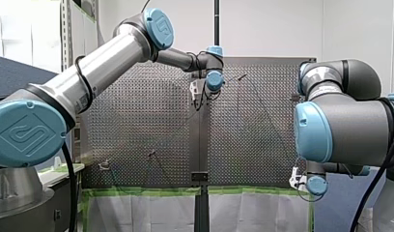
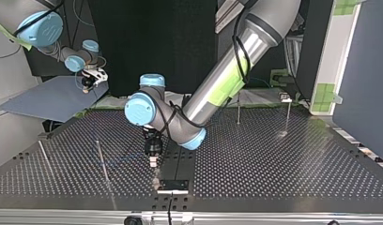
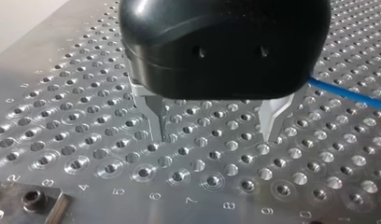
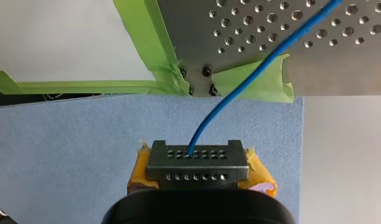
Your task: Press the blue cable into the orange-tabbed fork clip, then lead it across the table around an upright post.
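blue cable (image 4: 254,74) is gripped by the right hand (image 4: 198,162) off the bench (image 4: 202,37) corner; the left hand (image 3: 216,137) is spread empty beside it. clipping and routing are judged undone.

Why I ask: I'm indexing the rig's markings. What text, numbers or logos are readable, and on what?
"4", "5", "6", "7", "8", "9": engraved in a row on the perforated table, ahead of my left gripper.
Digits at the row's ends: too blurred.
Joint cap of my left arm: an embossed emblem, no legible letters.
Right wrist view: none.
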Motion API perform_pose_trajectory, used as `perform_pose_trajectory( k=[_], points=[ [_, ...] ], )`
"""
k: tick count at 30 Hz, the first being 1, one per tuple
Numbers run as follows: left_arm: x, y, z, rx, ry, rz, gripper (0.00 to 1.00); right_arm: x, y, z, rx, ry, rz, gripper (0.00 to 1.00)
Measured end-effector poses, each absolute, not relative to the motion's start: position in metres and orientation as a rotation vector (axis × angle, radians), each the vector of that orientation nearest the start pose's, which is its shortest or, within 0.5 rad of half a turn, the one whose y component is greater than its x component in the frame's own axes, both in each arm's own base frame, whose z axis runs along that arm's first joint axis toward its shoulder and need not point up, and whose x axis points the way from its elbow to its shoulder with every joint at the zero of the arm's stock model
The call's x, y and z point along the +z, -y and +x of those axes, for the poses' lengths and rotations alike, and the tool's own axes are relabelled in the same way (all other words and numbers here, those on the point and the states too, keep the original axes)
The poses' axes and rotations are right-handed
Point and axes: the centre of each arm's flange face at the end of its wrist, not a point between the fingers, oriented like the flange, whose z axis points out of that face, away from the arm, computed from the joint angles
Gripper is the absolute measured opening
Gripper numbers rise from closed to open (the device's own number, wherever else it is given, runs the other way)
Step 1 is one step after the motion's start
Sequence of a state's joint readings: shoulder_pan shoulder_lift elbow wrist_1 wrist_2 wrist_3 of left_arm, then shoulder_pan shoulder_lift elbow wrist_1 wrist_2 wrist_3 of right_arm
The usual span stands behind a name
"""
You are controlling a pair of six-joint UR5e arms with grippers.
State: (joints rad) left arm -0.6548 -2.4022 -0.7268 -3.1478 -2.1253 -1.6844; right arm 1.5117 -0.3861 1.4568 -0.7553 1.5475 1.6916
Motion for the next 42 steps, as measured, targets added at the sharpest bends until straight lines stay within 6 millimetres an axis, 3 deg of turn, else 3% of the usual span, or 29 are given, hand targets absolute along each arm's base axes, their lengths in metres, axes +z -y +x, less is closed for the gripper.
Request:
perform_pose_trajectory(
  k=[20, 27, 42],
  points=[
    [0.352, 0.543, 0.577, -0.149, -1.584, -0.027, 1.00, -0.143, 0.662, 0.100, 1.183, 1.513, 1.329, 0.00],
    [0.343, 0.538, 0.573, -0.156, -1.628, -0.052, 1.00, -0.143, 0.662, 0.101, 1.182, 1.511, 1.335, 0.00],
    [0.331, 0.539, 0.559, -0.294, -1.772, -0.038, 1.00, -0.144, 0.660, 0.106, 1.171, 1.509, 1.348, 0.00]
  ],
)
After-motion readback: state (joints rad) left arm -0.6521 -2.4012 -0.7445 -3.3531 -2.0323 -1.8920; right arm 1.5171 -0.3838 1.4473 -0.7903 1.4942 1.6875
